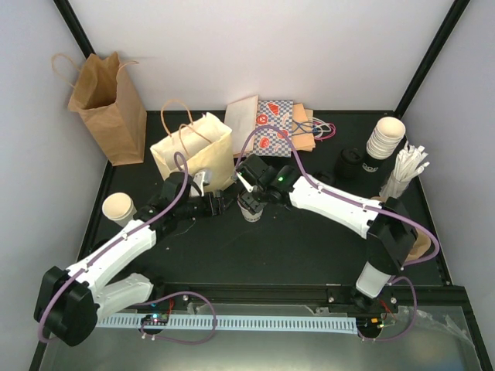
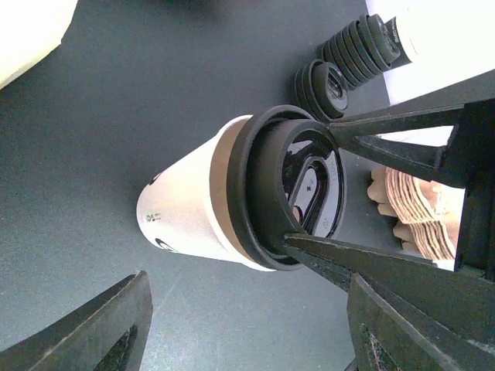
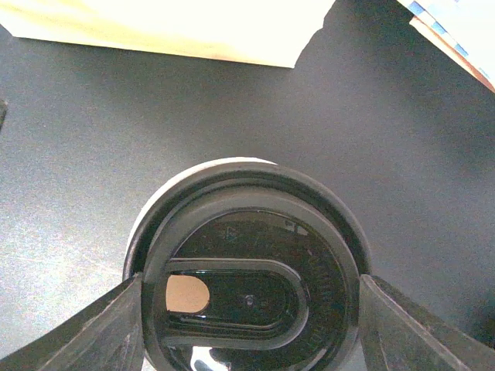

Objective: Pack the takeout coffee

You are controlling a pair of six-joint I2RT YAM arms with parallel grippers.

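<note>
A white takeout coffee cup (image 1: pixel 251 210) with a black lid (image 3: pixel 247 232) stands on the black table, in front of the cream handled bag (image 1: pixel 193 151). My right gripper (image 1: pixel 252 195) comes down over it, shut with a finger pressed on each side of the lid's rim (image 3: pixel 249 282). In the left wrist view its dark fingers (image 2: pixel 387 135) pinch the lid (image 2: pixel 267 193) above the cup's white wall (image 2: pixel 186 209). My left gripper (image 1: pixel 220 203) sits just left of the cup, open, with nothing between its fingers (image 2: pixel 247 305).
An open lidless cup (image 1: pixel 118 207) stands at the left edge. A brown paper bag (image 1: pixel 108 108) stands at the back left, with patterned bags (image 1: pixel 278 127) lying flat at the back centre. At the right are stacked cups (image 1: pixel 384 139), black lids (image 1: pixel 349 164) and white sticks (image 1: pixel 406 170).
</note>
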